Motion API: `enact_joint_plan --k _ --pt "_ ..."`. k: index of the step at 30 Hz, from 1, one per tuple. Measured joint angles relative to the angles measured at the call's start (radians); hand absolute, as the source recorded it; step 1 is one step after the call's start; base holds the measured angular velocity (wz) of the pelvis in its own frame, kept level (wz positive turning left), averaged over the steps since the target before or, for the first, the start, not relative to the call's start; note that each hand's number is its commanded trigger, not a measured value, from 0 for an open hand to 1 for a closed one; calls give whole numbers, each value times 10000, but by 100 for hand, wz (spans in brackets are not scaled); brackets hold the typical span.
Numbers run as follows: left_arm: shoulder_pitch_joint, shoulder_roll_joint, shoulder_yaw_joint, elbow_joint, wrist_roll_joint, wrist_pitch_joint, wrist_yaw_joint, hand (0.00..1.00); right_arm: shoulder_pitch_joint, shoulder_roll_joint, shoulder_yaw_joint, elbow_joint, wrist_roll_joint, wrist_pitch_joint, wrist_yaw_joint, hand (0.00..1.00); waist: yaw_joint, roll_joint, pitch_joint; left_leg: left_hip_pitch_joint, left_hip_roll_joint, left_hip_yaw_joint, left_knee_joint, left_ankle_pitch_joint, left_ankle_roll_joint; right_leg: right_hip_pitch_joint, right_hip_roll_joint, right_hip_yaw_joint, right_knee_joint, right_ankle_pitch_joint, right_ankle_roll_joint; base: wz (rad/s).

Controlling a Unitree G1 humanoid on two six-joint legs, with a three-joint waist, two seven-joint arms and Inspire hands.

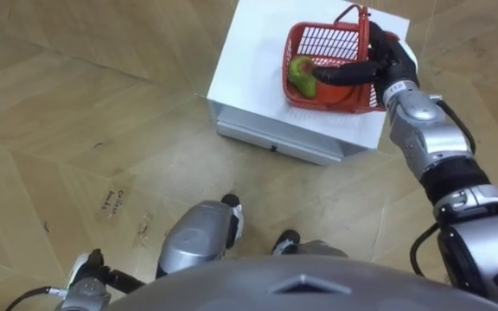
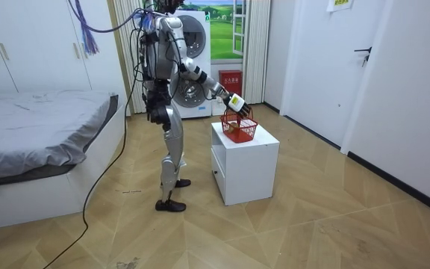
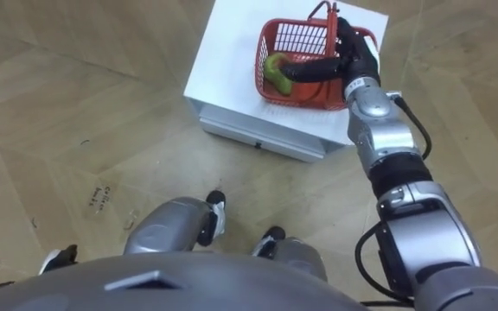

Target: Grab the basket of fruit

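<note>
L hand point(image 1: 93, 269), low at left: fingers can't be told. The fruit basket point(image 1: 327, 39) is set on the white cabinet point(image 1: 249, 78), near its far right corner, green fruit point(image 1: 299, 76) inside. R hand point(image 1: 392, 62) is laid across it, fingers straight, nothing clasped; handle point(image 1: 359, 12) not yet held. Lifted thus, basket may be tipped, or shoved off the close right edge. Open floor point(image 1: 102, 104) is left all round.

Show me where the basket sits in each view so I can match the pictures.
Left eye view: basket upper right, on the right part of the cabinet, right hand at it.
Right eye view: basket at the top, right of centre, on the same cabinet.
Room view: basket near the centre, atop the cabinet.
Shared landmark: the white cabinet under the basket.
</note>
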Motion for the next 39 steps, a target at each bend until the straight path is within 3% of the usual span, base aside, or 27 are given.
enact_joint_plan --k 1,6,12,18,25,29,30,34,39 --pt "18 5 0 3 -11 -1 1 0 41 -1 -13 -79 22 0 -1 0 -66 0 0 72 -2 5 -31 0 0 64 -1 3 -22 2 4 -3" --pt "92 -2 4 3 -7 -17 49 0 596 -234 -113 -1492 96 -21 56 0 -494 -112 -157 522 9 171 -326 8 -6 350 -7 143 -146 21 23 -9" --pt "212 -18 196 -5 10 -4 256 0 1266 -354 -750 -2601 8 -48 -80 0 -850 -200 -251 1129 21 356 -661 5 -10 828 7 254 -347 25 41 -9" --pt "261 -58 426 -104 8 4 430 0 2231 -368 -1303 -3679 -29 -52 -204 0 -1123 -199 -261 1505 17 424 -838 -4 -17 1162 8 271 -514 55 68 -3" --pt "488 -106 665 -299 25 24 425 0 2344 -381 -1769 -4079 -139 -52 -179 0 -1461 -156 -251 1923 34 544 -1043 -4 -18 1519 22 322 -686 95 87 -5" --pt "578 -270 1248 -678 114 236 437 0 3130 -380 -1977 -4542 -817 -60 -204 0 -1457 -142 -305 2165 21 570 -1233 6 -25 1707 20 313 -827 100 96 -4" --pt "589 -293 1258 -694 112 301 498 0 3455 -380 -1974 -4538 -935 -59 -225 0 -1446 -129 -328 2258 14 579 -1313 6 -26 1777 21 307 -853 101 97 0" --pt "655 -421 1245 -700 93 326 715 0 4247 -274 -1956 -3723 -935 -63 -464 0 -1497 -58 -292 2522 1 573 -1487 4 -29 2028 24 241 -889 99 100 0" --pt "784 -430 1355 -762 102 107 935 0 4340 -165 -2023 -38 -858 -193 -633 0 -1741 -77 -258 2676 -36 386 -1525 -9 -51 2358 66 83 -1217 117 130 6"
